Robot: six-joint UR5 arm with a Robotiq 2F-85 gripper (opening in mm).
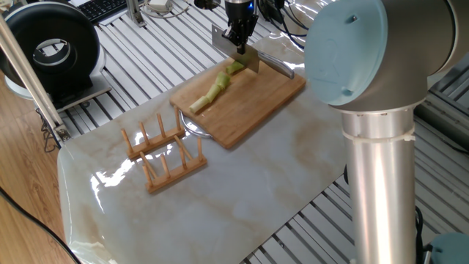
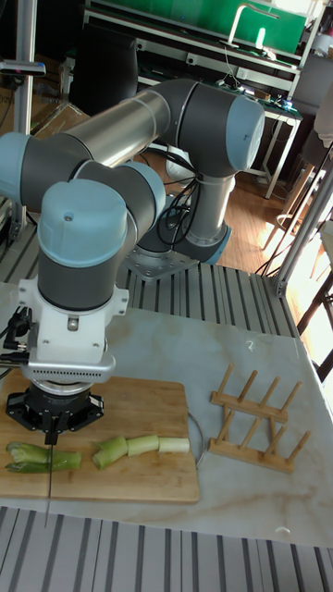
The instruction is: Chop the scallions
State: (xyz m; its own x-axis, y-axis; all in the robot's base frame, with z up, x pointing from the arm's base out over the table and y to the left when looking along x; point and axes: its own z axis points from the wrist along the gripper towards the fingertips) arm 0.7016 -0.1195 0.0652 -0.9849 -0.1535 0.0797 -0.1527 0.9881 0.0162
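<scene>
The scallions (image 1: 213, 89) lie across the wooden cutting board (image 1: 253, 106), whitish end toward the near left and green end toward the far right. In the tall fixed view the scallions (image 2: 111, 450) show as a few cut segments in a row on the board (image 2: 139, 402). My gripper (image 1: 239, 42) hangs over the green end, shut on a silver knife (image 1: 236, 50) held blade down. Seen edge-on, the knife (image 2: 48, 467) crosses the green end, with the gripper (image 2: 54, 413) just above it.
A wooden peg rack (image 1: 163, 152) stands on the marble tabletop left of the board, near a metal ring (image 1: 192, 129) under the board's edge. The arm's big grey and blue body (image 1: 370, 88) fills the right. A black round device (image 1: 55, 50) sits at the far left.
</scene>
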